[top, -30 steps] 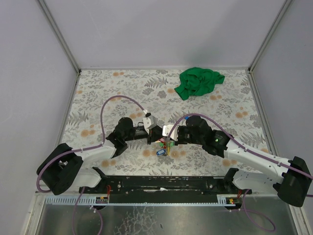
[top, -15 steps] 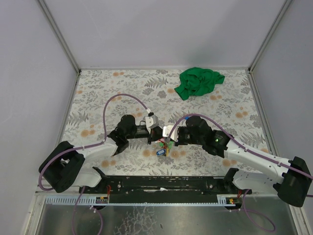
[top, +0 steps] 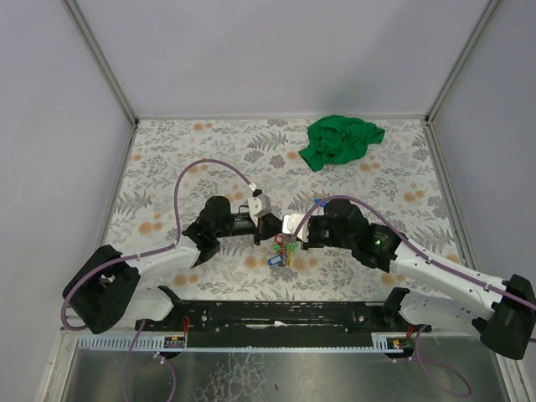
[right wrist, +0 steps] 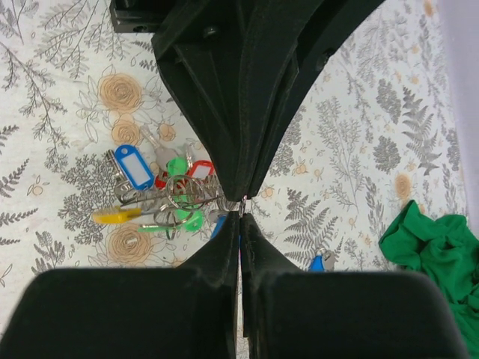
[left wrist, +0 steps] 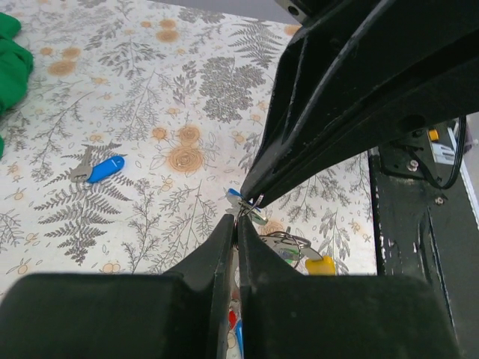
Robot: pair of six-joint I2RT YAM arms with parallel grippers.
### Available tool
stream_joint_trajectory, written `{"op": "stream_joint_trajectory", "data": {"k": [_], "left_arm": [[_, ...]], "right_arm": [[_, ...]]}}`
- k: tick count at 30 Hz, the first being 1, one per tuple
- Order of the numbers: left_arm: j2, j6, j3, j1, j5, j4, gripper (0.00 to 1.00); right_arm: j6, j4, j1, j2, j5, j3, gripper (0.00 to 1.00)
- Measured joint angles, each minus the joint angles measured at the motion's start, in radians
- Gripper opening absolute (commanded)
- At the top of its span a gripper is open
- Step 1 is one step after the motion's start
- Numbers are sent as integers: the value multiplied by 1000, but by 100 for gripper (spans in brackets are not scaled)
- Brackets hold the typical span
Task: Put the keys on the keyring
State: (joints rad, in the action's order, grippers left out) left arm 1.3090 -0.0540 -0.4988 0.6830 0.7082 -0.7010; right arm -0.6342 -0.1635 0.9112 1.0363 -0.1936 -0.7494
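Starting from the near edge of the flowered table (top: 193, 159), the two arms are seen reaching inward until their tips meet just above the cluster of the keys (right wrist: 177, 166). The left gripper (left wrist: 236, 221) is closed, its fingers pressed together with no gap. The right gripper (right wrist: 241, 216) is likewise closed, and its tips are set against those of the left one, point to point. A thin silvery bit of wire is seen right where the tips meet, but by which gripper it is pinched cannot be told. Just beside and below that meeting point the keys hang in the air in a loose bunch: a blue-tagged one (right wrist: 135, 166), a red one (right wrist: 199, 170), green ones and a yellow one (right wrist: 116, 215). The keyring (right wrist: 184, 191) is found among them, held up at the gripper tips, with key shafts crossing it. Farther out, a single blue key (left wrist: 105, 168) is seen lying apart from the bunch. At the far side of the table, well apart from everything else, a crumpled green cloth (top: 342, 140) is seen.
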Motion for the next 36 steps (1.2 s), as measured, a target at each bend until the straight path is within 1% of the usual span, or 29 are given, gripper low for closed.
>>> {"op": "stream_joint_trajectory", "data": {"k": [4,10,18,23,30,36], "left_arm": [[-26,67,13,5,-68,-36,0],[-37,198,82,12,-185,-154,0],[-37,303,158,32,-315,-284,0],[-37,320,196,52,-393,-346,0],[-37,299,219,103,-507,-363,0],[-37,251,250,138,-563,-412,0]], "right_arm": [[10,32,0,-15,14,4,0],[36,118,0,-14,18,41,0],[71,202,0,-12,20,82,0],[100,229,0,9,27,87,0],[137,227,0,32,36,86,0],[164,172,0,54,34,51,0]]}}
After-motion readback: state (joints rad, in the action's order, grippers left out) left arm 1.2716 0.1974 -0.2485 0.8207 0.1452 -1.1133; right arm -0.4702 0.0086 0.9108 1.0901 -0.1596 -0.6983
